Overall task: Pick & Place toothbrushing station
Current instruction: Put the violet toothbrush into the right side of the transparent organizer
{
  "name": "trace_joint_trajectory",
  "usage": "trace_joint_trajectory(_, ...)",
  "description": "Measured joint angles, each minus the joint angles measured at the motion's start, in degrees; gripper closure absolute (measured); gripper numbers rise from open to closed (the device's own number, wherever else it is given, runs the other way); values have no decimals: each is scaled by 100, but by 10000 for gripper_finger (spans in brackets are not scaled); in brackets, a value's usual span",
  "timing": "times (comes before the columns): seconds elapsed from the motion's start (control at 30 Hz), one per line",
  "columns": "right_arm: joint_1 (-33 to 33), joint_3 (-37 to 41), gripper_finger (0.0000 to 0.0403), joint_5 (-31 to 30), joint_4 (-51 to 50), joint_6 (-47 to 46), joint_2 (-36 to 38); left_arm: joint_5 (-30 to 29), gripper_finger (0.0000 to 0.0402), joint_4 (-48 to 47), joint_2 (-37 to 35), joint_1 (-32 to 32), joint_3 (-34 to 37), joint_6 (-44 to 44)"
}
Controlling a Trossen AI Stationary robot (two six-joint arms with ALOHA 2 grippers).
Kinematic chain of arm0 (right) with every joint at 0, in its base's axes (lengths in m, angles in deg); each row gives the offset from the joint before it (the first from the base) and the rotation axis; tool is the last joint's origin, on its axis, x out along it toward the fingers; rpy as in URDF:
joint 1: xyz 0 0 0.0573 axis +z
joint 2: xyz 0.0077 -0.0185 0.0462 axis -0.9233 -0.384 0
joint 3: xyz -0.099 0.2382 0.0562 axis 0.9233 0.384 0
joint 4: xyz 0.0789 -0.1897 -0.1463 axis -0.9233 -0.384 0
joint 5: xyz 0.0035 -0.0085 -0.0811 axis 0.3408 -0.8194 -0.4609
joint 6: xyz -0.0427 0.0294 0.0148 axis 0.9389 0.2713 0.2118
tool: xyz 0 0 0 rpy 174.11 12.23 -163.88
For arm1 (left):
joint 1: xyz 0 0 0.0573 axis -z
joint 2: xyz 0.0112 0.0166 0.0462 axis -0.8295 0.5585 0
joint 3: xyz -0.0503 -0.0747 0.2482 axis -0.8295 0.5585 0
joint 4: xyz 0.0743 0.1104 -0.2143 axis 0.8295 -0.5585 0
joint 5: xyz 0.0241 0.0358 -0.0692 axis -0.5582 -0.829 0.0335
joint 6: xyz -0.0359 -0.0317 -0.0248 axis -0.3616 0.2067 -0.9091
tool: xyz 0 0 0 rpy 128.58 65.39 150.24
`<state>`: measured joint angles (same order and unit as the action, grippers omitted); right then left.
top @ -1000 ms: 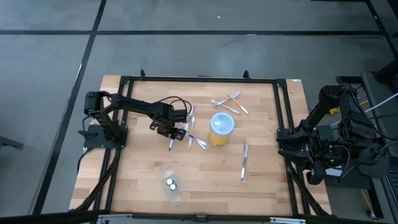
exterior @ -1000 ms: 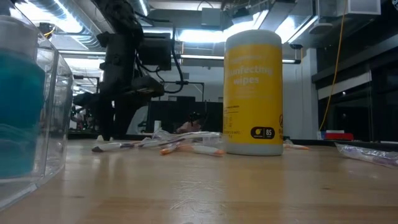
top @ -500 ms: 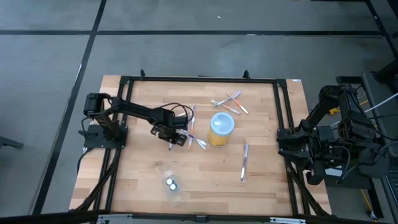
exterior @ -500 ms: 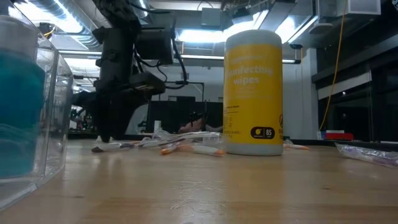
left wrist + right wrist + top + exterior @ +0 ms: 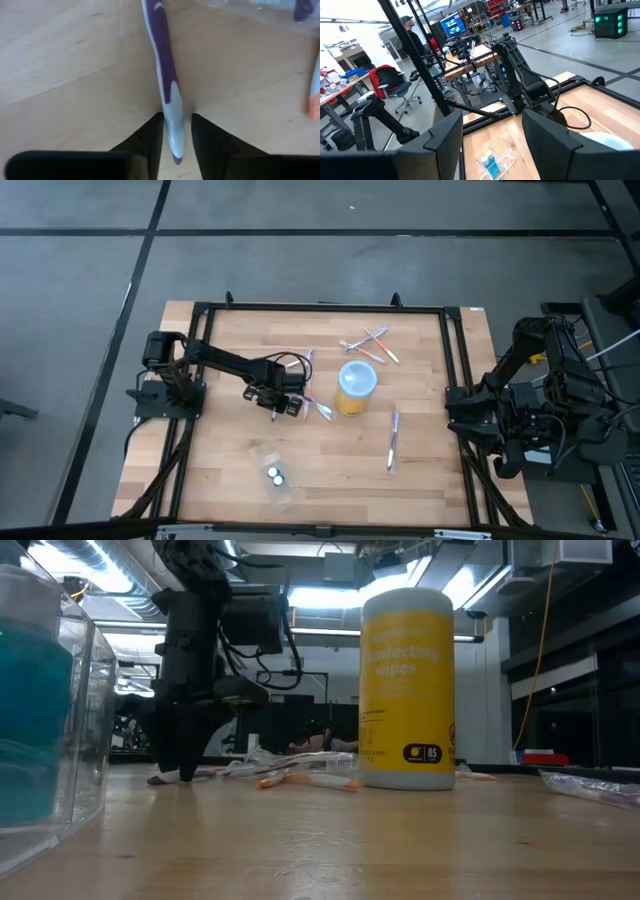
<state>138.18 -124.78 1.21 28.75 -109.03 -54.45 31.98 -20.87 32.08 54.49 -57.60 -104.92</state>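
Note:
My left gripper (image 5: 279, 409) is down at the table, left of the yellow canister with a pale-blue top (image 5: 355, 386). Its open fingers stand close on either side of one end of a purple-and-white toothbrush (image 5: 165, 75) that lies flat on the wood. More toothbrushes lie beside it (image 5: 310, 392), at the far side (image 5: 368, 344) and to the right (image 5: 393, 438). A clear box with small teal bottles (image 5: 277, 477) lies near the front edge. My right gripper (image 5: 492, 145) is open and empty, parked off the table's right edge. My left gripper comes from above, pointing down, with a finger (image 5: 152, 132) on each side of the toothbrush's white end (image 5: 173, 131), across its length. The toothbrush lies flat on the table. I cannot tell whether the fingers touch it.
The canister (image 5: 407, 690) stands upright mid-table, just right of the toothbrush cluster. A black frame (image 5: 320, 308) runs round the tabletop. The box looms at the low view's left edge (image 5: 40, 710). Bare wood lies between the box and the canister.
My left gripper has gone down to the tabletop and a little toward the near edge, ending with its fingertips at the table beside the toothbrush. The toothbrushes, canister and box have stayed where they were.

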Motion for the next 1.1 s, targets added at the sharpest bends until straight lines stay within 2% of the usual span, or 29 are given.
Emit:
trace_joint_trajectory(0.2, 0, 0, 195, -4, 51, 79, 0, -267, 385, -125, -5, 180, -2, -117)
trace_joint_trajectory(0.43, 0, 1, 195, -46, 231, 149, -95, -560, 385, -82, -442, 306, 71, -370)
trace_joint_trajectory(0.67, -136, 2, 195, 297, 410, 96, -241, -1099, 385, 471, -1773, 450, 59, -461)
trace_joint_trajectory(0.77, -357, 0, 195, 801, 569, 89, -301, -1488, 385, 1146, -2346, 819, 51, -303)
trace_joint_trajectory(0.9, -972, 0, 195, 2009, 892, 364, -445, -2246, 385, 1990, -2836, 1523, 46, -296)
trace_joint_trajectory(1.0, -1476, 2, 195, 2771, 1159, 670, -500, -2857, 385, 2939, -2994, 2130, 46, 251)
trace_joint_trajectory(1.1, -2056, 0, 195, 3707, 1643, 1071, -579, -3133, 385, 4265, -2990, 2650, 42, 1030)
